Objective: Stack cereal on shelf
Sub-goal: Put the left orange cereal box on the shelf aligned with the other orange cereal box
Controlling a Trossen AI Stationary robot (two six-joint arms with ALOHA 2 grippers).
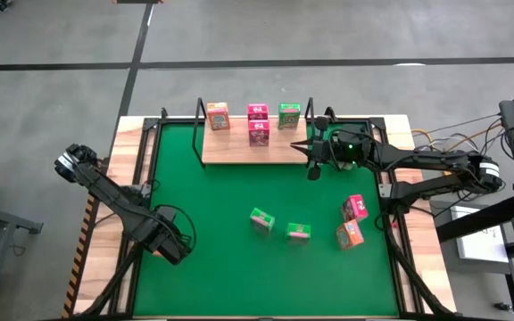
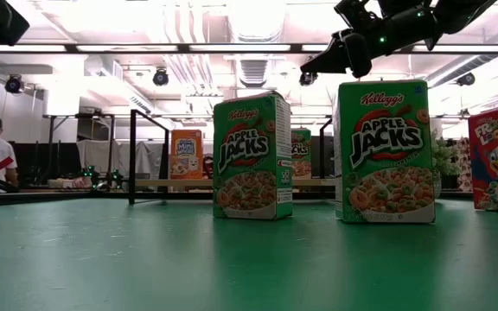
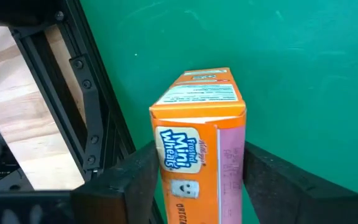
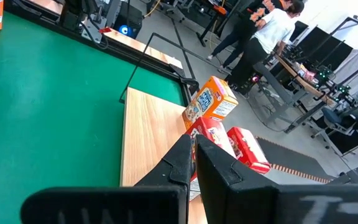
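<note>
The wooden shelf [image 1: 239, 150] lies at the far middle of the green mat. On it stand an orange cereal box [image 1: 218, 116], two pink ones [image 1: 258, 122] and a green one [image 1: 289, 116]. Two green boxes [image 1: 261, 219] [image 1: 298, 233], a pink one [image 1: 355, 208] and an orange one [image 1: 350, 234] stand on the mat. My left gripper [image 1: 169, 242] is at the near left, closing on an orange Mini-Wheats box [image 3: 201, 124]. My right gripper [image 1: 309, 153] is shut and empty over the shelf's right end; it also shows in its wrist view [image 4: 191, 140]. My left gripper has the orange box between its two fingers [image 3: 135, 180], which lie on opposite sides of the box below its top end [image 3: 166, 177]. The box's top end [image 3: 201, 93] faces up toward the wrist camera. Whether its lower end rests on the mat is hidden.
Black wire uprights [image 1: 200, 116] [image 1: 310, 111] stand at the shelf's two ends. A black frame rail [image 3: 95, 124] runs along the mat's left edge, close to my left gripper. People stand in the room beyond the table [image 4: 266, 31]. Bare mat lies between the shelf and the loose boxes.
</note>
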